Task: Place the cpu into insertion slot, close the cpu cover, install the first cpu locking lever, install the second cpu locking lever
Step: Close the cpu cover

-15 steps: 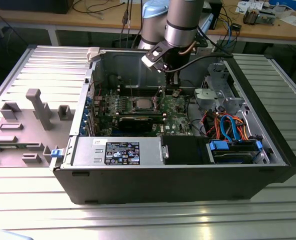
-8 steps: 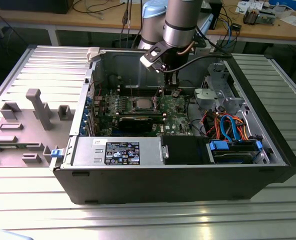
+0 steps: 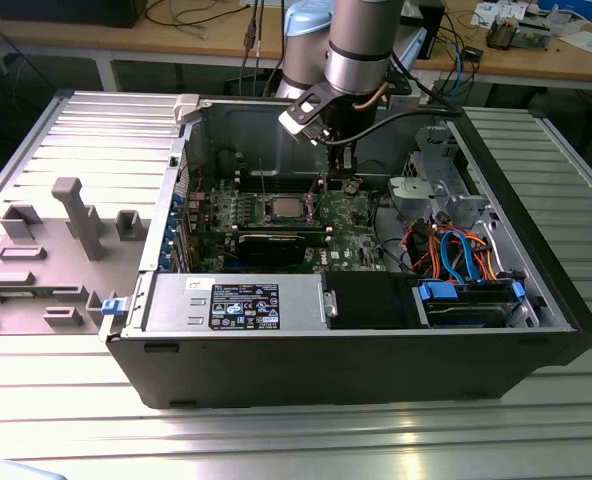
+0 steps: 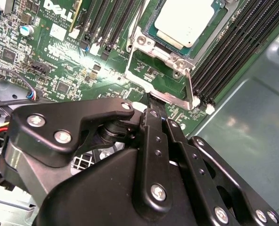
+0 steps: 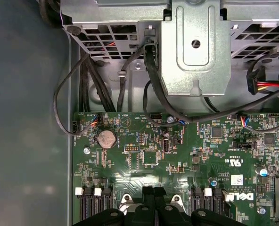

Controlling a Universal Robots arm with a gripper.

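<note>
Surveying the exterior view from nine o'clock across: grey fixture blocks (image 3: 76,215) sit on the slatted table (image 3: 56,430), well apart from the work. Next comes the open computer case (image 3: 326,360), with the green motherboard (image 3: 351,215) exposed inside it. Near the board's middle the cpu (image 3: 288,208) lies flat in the insertion slot (image 4: 140,41), seated inside the silver rim. That step reads as done.

At three o'clock of the chip, just beside it, the gripper (image 3: 341,182) hangs from the arm. The cpu cover (image 4: 182,101) is not yet down. In the second wrist view it stands swung open off the socket's side, with green board showing through its window. The gripper's tip meets its free edge. The fingers (image 5: 148,207) are drawn together in the first wrist view. Whether the cover's edge is nipped between them cannot be told. Farther toward three o'clock stand the drive cage (image 3: 426,190) and the coloured cables (image 3: 456,250), apart from the work.

Assessment: the step in hand is closing the cover. To do it well, the free edge should travel in an arc about the hinge toward nine o'clock, not be pushed straight down, since the thin plate would likely bend. The frame should land square around the chip without dragging across its top.
</note>
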